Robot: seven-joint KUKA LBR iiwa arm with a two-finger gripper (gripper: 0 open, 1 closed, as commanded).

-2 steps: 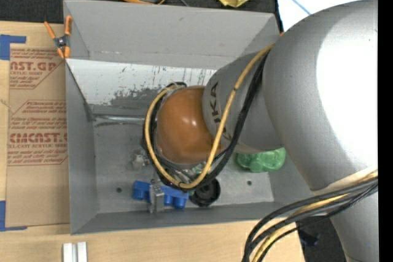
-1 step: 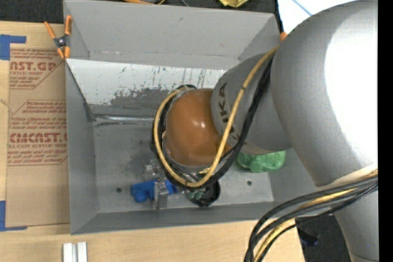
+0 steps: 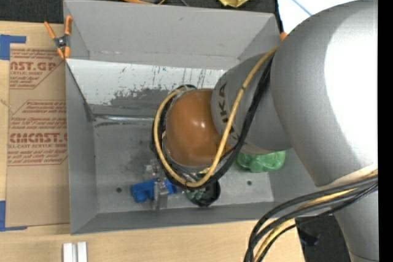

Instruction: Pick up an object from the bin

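My gripper [image 3: 159, 183] is low over the bin floor near the front wall, left of centre, mostly hidden under the arm's orange cover. A small blue object [image 3: 142, 192] lies right at its left side, touching or nearly touching it; I cannot tell whether it is gripped. A dark round object with a bit of green [image 3: 204, 196] sits just to the gripper's right by the front wall.
A light green crumpled object [image 3: 264, 161] lies at the bin's right side, partly under the arm. The arm and its cables cover the bin's centre and right. The left part of the floor is bare scratched metal.
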